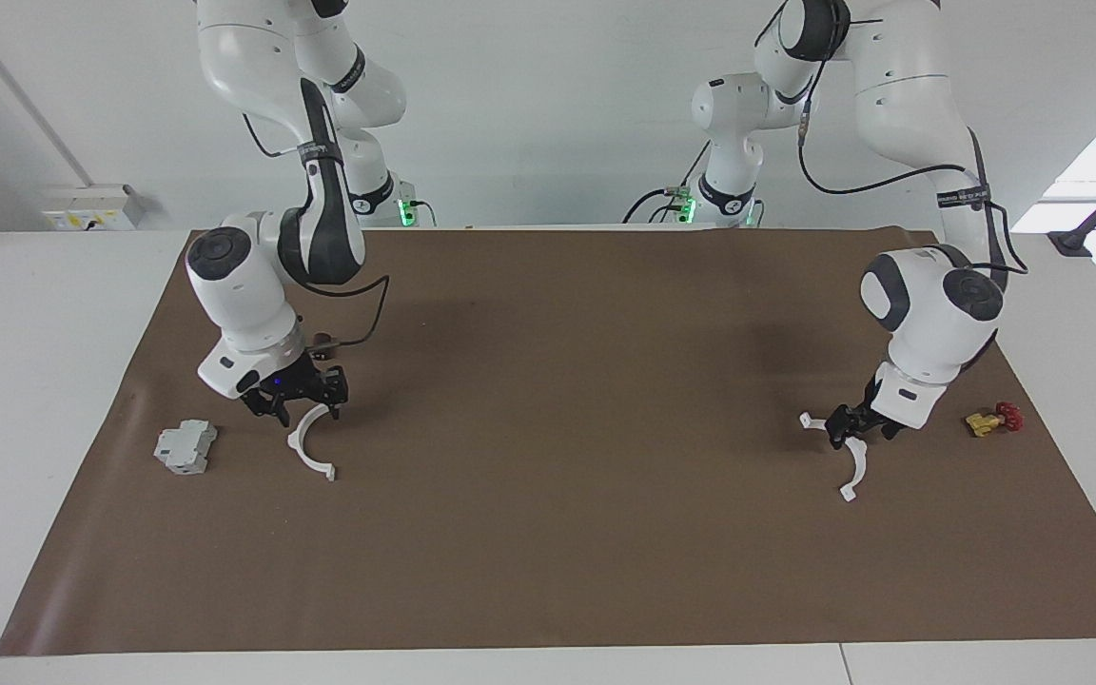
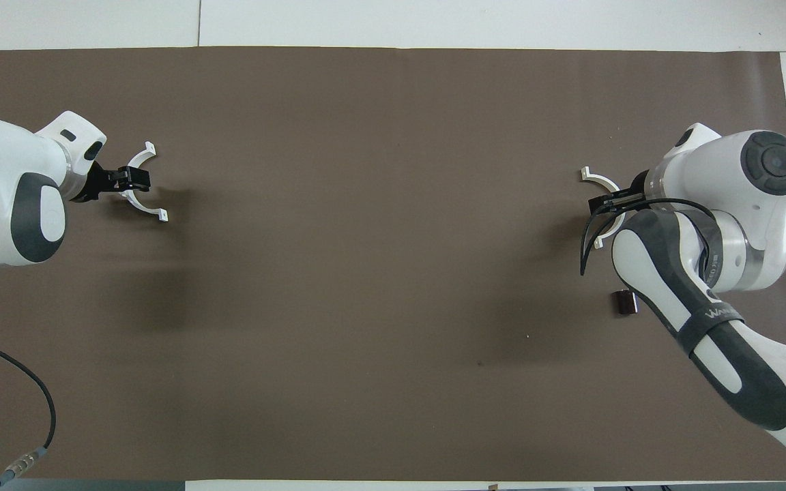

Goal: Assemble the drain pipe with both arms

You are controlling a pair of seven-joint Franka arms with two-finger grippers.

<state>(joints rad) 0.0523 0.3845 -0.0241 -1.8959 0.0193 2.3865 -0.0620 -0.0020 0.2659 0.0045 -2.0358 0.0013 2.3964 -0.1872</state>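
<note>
Nothing is joined yet: the left gripper spread around one half-ring at the facing view's right, the right gripper (grip unclear) at the other half-ring lower left.

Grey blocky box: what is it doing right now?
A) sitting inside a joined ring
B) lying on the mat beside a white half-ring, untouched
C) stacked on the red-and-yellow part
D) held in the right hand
B: the grey blocky box lies on the mat beside the white half-ring, with no hand on it.
</note>
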